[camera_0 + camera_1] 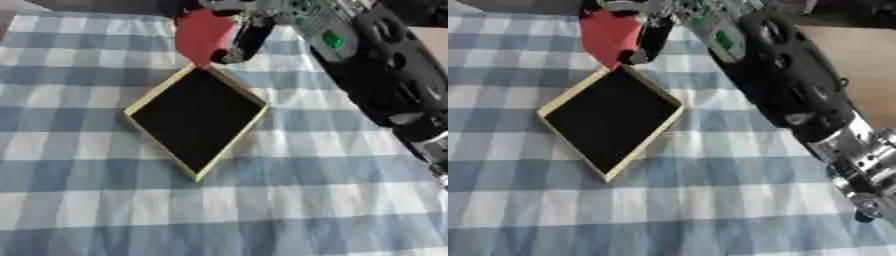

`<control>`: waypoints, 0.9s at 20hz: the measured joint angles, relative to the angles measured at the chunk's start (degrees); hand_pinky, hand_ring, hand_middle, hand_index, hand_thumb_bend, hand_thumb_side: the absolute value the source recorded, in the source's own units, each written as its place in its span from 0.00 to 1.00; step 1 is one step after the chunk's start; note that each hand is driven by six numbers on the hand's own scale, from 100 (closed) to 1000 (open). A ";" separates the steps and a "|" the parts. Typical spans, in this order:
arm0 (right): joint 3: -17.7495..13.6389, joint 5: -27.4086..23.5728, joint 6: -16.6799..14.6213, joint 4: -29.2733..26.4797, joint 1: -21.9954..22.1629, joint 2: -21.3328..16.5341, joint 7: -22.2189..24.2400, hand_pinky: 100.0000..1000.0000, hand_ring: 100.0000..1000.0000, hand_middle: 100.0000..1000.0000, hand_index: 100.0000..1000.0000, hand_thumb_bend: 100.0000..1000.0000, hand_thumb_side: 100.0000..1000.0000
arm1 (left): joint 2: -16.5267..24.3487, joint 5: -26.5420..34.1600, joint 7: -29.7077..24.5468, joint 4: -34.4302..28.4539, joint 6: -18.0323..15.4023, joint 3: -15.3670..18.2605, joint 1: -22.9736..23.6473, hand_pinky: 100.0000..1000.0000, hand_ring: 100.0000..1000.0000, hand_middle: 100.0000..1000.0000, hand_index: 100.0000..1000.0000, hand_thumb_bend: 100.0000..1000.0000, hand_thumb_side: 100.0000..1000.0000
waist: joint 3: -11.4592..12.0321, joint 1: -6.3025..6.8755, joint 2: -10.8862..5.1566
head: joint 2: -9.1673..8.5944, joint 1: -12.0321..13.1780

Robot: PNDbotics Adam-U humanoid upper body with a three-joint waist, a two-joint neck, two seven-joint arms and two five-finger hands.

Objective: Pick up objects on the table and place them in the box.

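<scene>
Right hand (241, 35) grasping the red object (203, 36), just beyond the far corner of the box (197, 114) on the checked worktop (306, 200). Carry step; next it needs lowering over the box, then letting go.

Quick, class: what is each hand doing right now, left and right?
Right hand: shut on the red object, just beyond the box.
Left hand: not in view.
</scene>
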 measured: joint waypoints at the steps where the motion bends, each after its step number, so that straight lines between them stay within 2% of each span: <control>1: 0.39 -0.26 0.03 -0.83 0.32 0.18 0.35 0.69 0.61 0.58 0.69 0.00 0.00 | 0.00 0.00 0.00 0.00 0.00 0.03 0.00 0.66 0.59 0.54 0.60 0.00 0.71 | 0.02 0.00 0.00 | 0.00 0.05; 8: 2.20 -0.47 -0.09 -4.95 2.83 1.71 0.37 0.70 0.62 0.58 0.70 0.01 0.00 | 0.00 0.00 0.01 0.00 0.00 0.15 -0.05 0.66 0.59 0.53 0.60 0.00 0.71 | 0.07 -0.36 0.35 | 0.02 0.97; 9: 2.49 -0.29 -0.21 -4.96 3.16 1.87 0.31 0.71 0.62 0.58 0.69 0.04 0.00 | 0.00 0.00 0.00 0.00 0.00 0.15 -0.08 0.66 0.59 0.53 0.60 0.00 0.71 | 0.10 -0.37 0.40 | 0.02 1.09; 18: 4.45 7.39 -3.53 -1.52 5.77 4.10 -2.95 0.71 0.62 0.58 0.69 0.03 0.00 | -0.04 0.00 -0.19 0.00 0.19 0.13 -0.18 0.66 0.59 0.53 0.60 0.00 0.72 | 0.88 -0.82 1.00 | 0.01 1.27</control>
